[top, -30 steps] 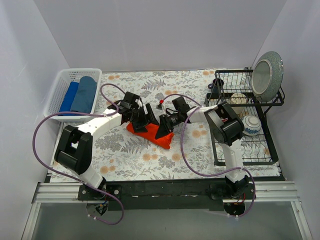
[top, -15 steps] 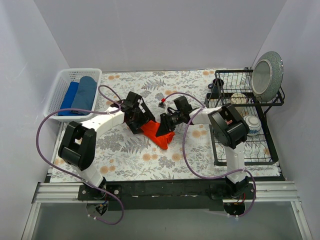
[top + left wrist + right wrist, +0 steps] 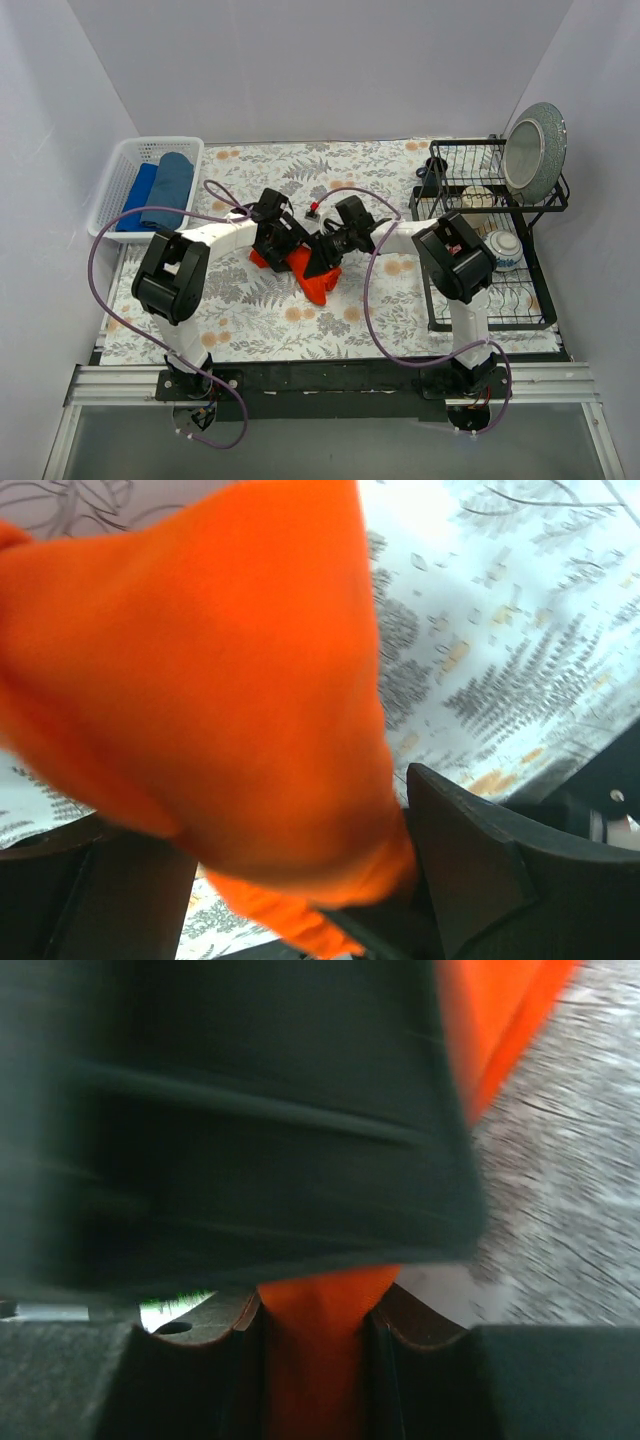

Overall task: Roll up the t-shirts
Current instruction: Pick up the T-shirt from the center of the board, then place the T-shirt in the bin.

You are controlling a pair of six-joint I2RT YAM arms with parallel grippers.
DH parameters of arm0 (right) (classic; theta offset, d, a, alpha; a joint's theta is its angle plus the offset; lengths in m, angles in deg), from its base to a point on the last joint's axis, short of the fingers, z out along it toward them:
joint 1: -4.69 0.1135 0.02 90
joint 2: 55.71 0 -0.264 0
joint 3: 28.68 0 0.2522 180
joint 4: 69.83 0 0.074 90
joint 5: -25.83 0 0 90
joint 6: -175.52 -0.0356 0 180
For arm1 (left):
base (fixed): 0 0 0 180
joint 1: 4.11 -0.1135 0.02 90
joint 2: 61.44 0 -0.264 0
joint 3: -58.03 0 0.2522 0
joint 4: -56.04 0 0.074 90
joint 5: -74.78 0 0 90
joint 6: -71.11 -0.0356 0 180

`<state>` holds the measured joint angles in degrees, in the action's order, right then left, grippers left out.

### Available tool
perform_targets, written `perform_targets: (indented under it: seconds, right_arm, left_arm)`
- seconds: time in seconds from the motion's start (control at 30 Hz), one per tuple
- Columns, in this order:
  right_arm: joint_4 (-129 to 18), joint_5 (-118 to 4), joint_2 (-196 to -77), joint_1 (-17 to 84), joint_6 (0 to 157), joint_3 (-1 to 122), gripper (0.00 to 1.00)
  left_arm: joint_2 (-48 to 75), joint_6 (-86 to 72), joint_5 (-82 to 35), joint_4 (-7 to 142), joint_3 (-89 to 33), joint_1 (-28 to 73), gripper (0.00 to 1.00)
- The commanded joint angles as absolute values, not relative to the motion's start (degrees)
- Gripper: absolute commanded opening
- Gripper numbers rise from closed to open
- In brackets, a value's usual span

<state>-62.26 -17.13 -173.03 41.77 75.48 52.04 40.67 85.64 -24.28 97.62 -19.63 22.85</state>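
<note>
Orange-red t-shirt [image 3: 312, 283]: mid-table, a bunched lump on the fern-print cloth [image 3: 300, 335], caught between the two grippers. One corner shows to the left of the left gripper; the bulk lies below and between both.
Shirt shape: crumpled and folded on itself; whether it is rolled cannot be told.
Left gripper [image 3: 283, 243]: wide open, closing on a thick wad of the orange-red t-shirt. In the left wrist view the fabric fills part of the gap between its fingers [image 3: 480, 870] and hangs across most of the frame.
Right gripper [image 3: 325, 255]: pinching a narrow fold of the same shirt. In the right wrist view an orange strip sits tight between its brown pads [image 3: 250, 1335].
Gripper spacing: just beside each other, tips angled inward. A blurred dark body blocks most of the right wrist view.
Royal blue t-shirt [image 3: 140, 197]: in the white basket [image 3: 160, 141], far left, lying lengthwise.
Teal-blue t-shirt [image 3: 171, 185]: same basket, touching the royal blue one on its right side, and looks rolled.
Basket position: back left of the table, well apart from the grippers.
Dish rack [image 3: 490, 146]: black wire, right side of the table.
Plate [image 3: 533, 140]: grey, upright at the rack's back right corner.
Bowl [image 3: 503, 250]: white, inside the rack.
</note>
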Motion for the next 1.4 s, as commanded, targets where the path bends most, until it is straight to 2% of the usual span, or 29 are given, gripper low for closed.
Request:
perform_targets:
  seconds: [0.0, 0.07, 0.17, 0.2, 0.23, 0.27, 0.3, 0.33, 0.37, 0.47, 0.6, 0.67, 0.73, 0.77, 0.8, 0.87, 0.9, 0.97, 1.03, 1.1, 1.17, 1.37]
  right_arm:
    - [-63.62, -19.17, -169.62, 46.69, 76.56, 51.26, 0.01]
    - [-64.24, -19.79, -168.83, 48.01, 76.29, 51.09, 0.01]
    - [-64.59, -20.93, -167.86, 48.98, 76.73, 50.65, 0.01]
    - [-64.76, -21.37, -167.68, 49.07, 76.65, 50.47, 0.01]
    - [-64.77, -21.46, -167.51, 48.98, 76.47, 50.3, 0.07]
    - [-64.59, -21.55, -167.33, 49.07, 76.21, 50.21, 0.21]
    - [-63.11, -21.55, -166.63, 49.07, 76.73, 50.12, 0.42]
    - [-60.75, -21.37, -166.02, 49.07, 77.78, 50.55, 0.98]
    - [-57.68, -21.37, -165.23, 48.72, 82.23, 51.25, 0.98]
    - [-42.39, -20.76, -160.93, 45.75, 90.07, 55.47, 0.99]
    - [-25.15, -18.38, -156.62, 37.93, 100.01, 62.76, 0.99]
    - [-20.57, -18.21, -156.34, 32.76, 99.94, 66.63, 0.98]
    - [-17.41, -19.17, -156.17, 30.19, 100.63, 69.61, 0.99]
    - [-16.87, -19.78, -155.91, 28.61, 101.16, 70.07, 0.99]
    - [-16.69, -21.09, -155.03, 28.16, 101.86, 70.24, 0.99]
    - [-16.51, -21.63, -154.15, 27.98, 103.19, 70.25, 0.99]
    - [-16.78, -21.46, -153.45, 27.98, 103.36, 69.98, 0.99]
    - [-19.48, -21.46, -152.31, 27.98, 101.61, 67.8, 0.99]
    - [-20.99, -21.63, -150.81, 27.98, 100.82, 66.04, 0.99]
    - [-22.31, -22.07, -149.58, 27.98, 100.64, 63.31, 0.99]
    - [-22.93, -22.43, -148.79, 27.8, 100.99, 61.73, 0.99]
    - [-24.95, -21.64, -147.2, 27.54, 100.29, 56.01, 0.98]
  left_arm:
    - [41.92, 87.81, -25.85, 94.85, -19.98, 22.61, 0.75]
    - [42.45, 88.25, -26.56, 94.68, -19.9, 22.61, 0.68]
    - [42.27, 86.85, -27.88, 92.14, -18.58, 22.61, 0.51]
    - [42.19, 86.15, -28.23, 91.26, -17.88, 22.61, 0.48]
    - [41.92, 85.27, -28.58, 89.25, -17.44, 22.52, 0.43]
    - [41.4, 82.82, -29.89, 87.66, -16.91, 22.43, 0.28]
    - [41.13, 81.15, -30.51, 86.08, -16.56, 22.35, 0.19]
    - [40.7, 79.74, -31.21, 83.19, -15.86, 22.17, 0.1]
    - [40.34, 77.98, -32.52, 81.94, -15.68, 21.82, 0.05]
    - [38.06, 69.99, -38.22, 75.44, -14.01, 20.51, 0.04]
    - [33.93, 57.25, -52.35, 74.36, -15.05, 19.27, 0.0]
    - [32.52, 47.15, -57.47, 80.24, -19.42, 17.78, 0.0]
    - [33.56, 33.32, -62.32, 93.83, -25.14, 16.03, 0.0]
    - [34.44, 27.4, -63.46, 99.71, -32.65, 15.15, 0.0]
    - [35.93, 22.64, -64.08, 112.3, -36.55, 14.18, 0.0]
    - [41.11, 8.58, -66.37, 125.2, -45.33, 10.23, 0.02]
    - [43.04, 4.36, -67.42, 137.53, -53.56, 8.48, 0.04]
    - [48.74, -4.96, -68.04, 148.5, -63.44, 2.51, 0.05]
    - [48.95, -4.11, -66.29, 149.43, -69.8, -5.98, 0.05]
    - [46.85, -12.27, -68.74, 149.34, -72.0, -11.38, 0.01]
    - [47.19, -15.36, -64.91, 149.26, -75.07, -15.79, 0.0]
    - [58.87, -16.87, -63.3, 149.25, -92.47, -27.04, 0.0]
